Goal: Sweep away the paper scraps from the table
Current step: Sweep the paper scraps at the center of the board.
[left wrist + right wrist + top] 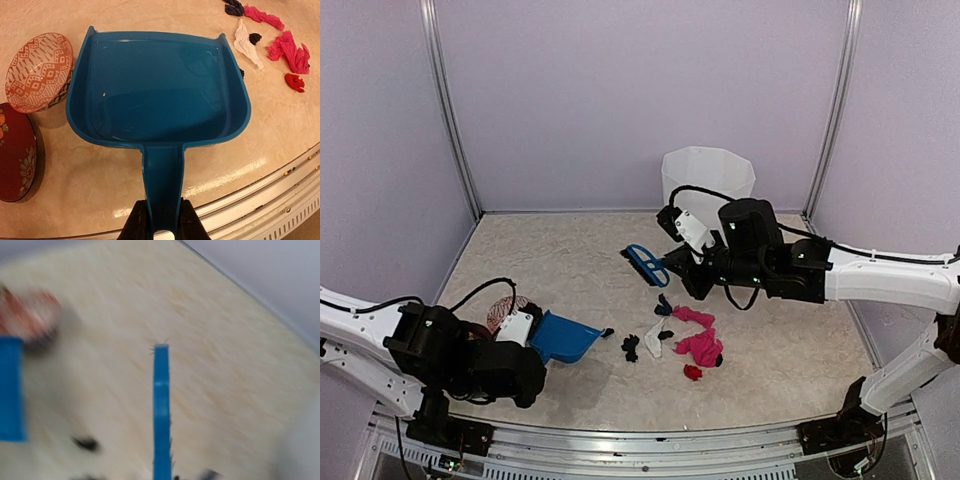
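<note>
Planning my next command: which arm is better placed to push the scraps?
Right: the right gripper holds the brush just beyond the scraps; the left gripper only holds the dustpan, open toward them.

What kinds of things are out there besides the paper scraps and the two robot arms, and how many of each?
Blue dustpan: 1
Blue brush: 1
White bin: 1
Dishes: 2, a patterned bowl and a dark red dish
Total: 5
</note>
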`<act>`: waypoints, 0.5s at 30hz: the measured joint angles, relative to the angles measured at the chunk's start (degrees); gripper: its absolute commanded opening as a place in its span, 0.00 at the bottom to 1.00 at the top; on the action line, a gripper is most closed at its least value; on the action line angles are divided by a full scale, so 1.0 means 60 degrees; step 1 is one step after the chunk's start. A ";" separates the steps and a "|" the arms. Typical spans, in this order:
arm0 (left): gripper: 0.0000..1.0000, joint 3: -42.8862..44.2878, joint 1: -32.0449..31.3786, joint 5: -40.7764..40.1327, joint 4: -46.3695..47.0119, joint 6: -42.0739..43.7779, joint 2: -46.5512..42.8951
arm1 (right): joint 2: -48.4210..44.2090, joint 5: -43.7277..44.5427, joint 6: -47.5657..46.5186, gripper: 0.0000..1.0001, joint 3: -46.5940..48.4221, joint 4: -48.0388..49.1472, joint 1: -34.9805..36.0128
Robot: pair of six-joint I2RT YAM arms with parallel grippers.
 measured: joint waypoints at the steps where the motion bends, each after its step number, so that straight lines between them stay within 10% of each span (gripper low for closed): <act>1: 0.00 0.0007 -0.0022 -0.0102 -0.0153 -0.0178 -0.0026 | 0.0087 -0.0175 0.0404 0.00 0.0026 0.0193 0.0015; 15: 0.00 0.0579 -0.0102 -0.1679 -0.1333 -0.1147 -0.0754 | 0.2506 -0.2127 0.6779 0.00 -0.0299 0.3453 0.0423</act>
